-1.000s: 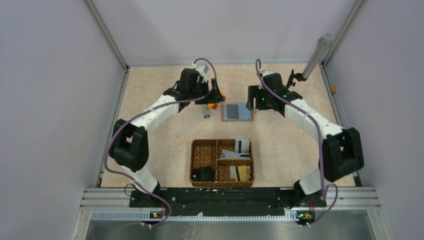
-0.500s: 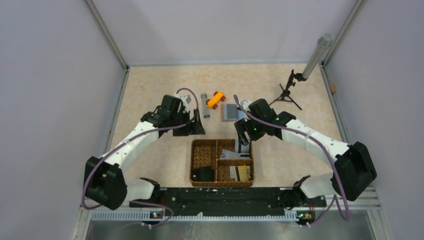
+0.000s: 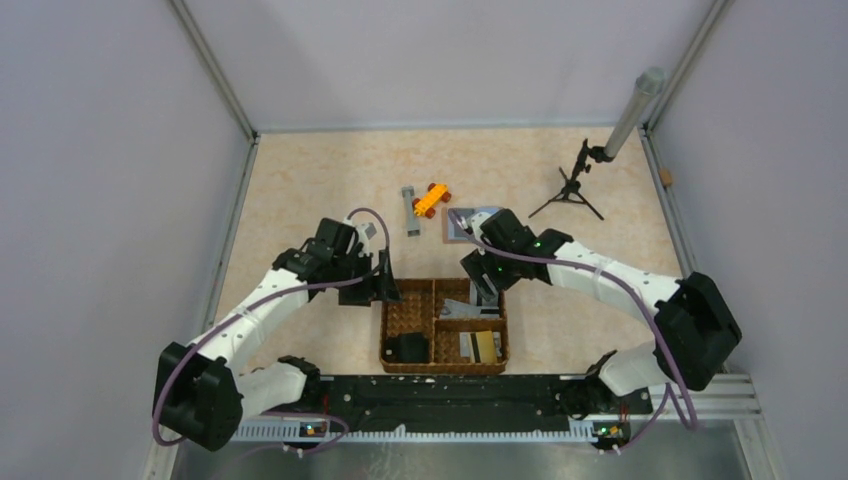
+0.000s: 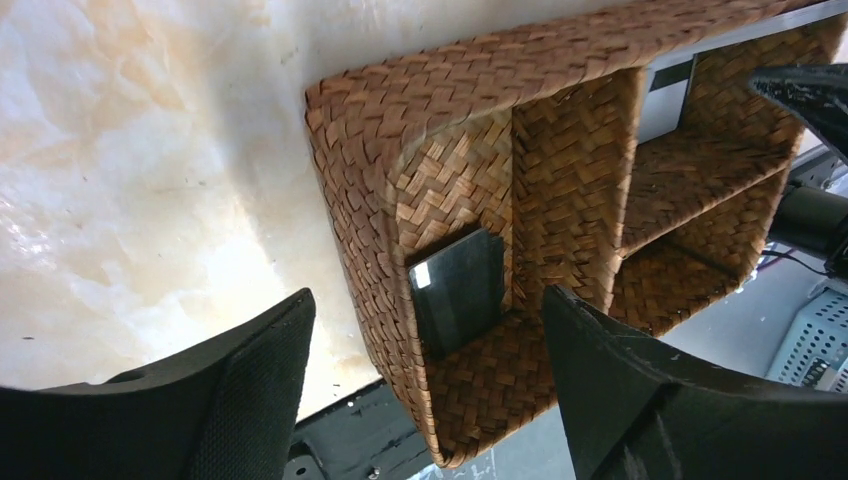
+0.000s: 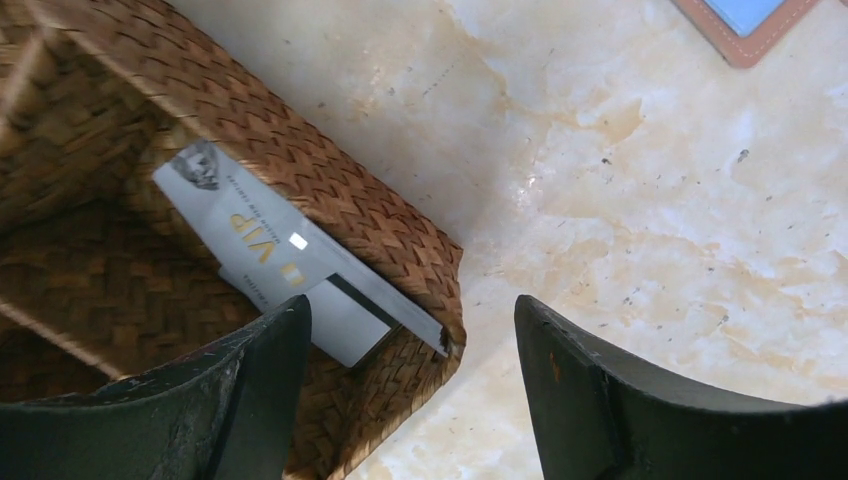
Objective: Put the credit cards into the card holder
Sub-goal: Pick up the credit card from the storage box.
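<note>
Your right end effector, spread wide and empty, is the nearer one: the grey rectangular plastic VIP credit card leans inside the woven brown basket at its 10 o'clock, long axis 10-to-4, with the brown leather card holder at 1 o'clock.

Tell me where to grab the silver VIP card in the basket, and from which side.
Best pinch the VIP card across its raised edge near the rim, coming from above with the open right claw. It leans tilted against the basket wall, so that edge stands free while its lower edge sits deep inside.
</note>
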`<state>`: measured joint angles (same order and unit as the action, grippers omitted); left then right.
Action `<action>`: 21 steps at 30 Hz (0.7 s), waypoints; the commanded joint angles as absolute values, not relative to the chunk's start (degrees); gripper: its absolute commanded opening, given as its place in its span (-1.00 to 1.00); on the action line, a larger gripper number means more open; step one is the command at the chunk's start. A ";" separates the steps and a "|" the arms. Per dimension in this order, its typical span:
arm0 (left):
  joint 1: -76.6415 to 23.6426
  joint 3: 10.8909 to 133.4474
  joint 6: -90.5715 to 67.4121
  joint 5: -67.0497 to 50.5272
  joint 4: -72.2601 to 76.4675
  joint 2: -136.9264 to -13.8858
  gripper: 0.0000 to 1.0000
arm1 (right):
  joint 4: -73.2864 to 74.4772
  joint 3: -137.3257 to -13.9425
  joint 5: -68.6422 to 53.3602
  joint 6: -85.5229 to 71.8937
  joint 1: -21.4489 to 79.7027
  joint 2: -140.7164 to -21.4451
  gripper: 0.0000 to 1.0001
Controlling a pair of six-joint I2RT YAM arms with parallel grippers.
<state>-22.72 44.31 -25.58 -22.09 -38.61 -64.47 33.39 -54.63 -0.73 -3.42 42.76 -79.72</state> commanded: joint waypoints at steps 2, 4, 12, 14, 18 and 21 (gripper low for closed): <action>-24.48 41.88 -27.86 -21.76 -36.49 -64.41 0.63 | 32.37 -55.27 7.77 -1.44 45.58 -83.52 0.45; -25.17 41.46 -27.77 -20.41 -36.49 -65.25 0.59 | 32.41 -55.73 10.73 -1.33 46.45 -84.19 0.44; -25.75 41.25 -27.08 -18.91 -36.21 -66.07 0.54 | 32.93 -57.60 17.99 -1.31 48.12 -81.55 0.33; -25.72 41.19 -26.98 -18.82 -36.21 -66.31 0.54 | 32.72 -57.84 17.83 -1.02 48.19 -80.18 0.28; -25.75 41.07 -26.89 -18.92 -36.29 -66.43 0.54 | 33.62 -58.88 16.77 -0.76 48.26 -79.13 0.17; -25.75 41.20 -26.81 -18.77 -36.45 -66.33 0.54 | 33.83 -58.98 15.34 -0.58 48.30 -78.90 0.02</action>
<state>-25.61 41.45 -27.09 -19.57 -37.69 -66.17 34.39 -55.99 14.33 -1.43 47.81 -81.25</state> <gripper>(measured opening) 0.772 0.548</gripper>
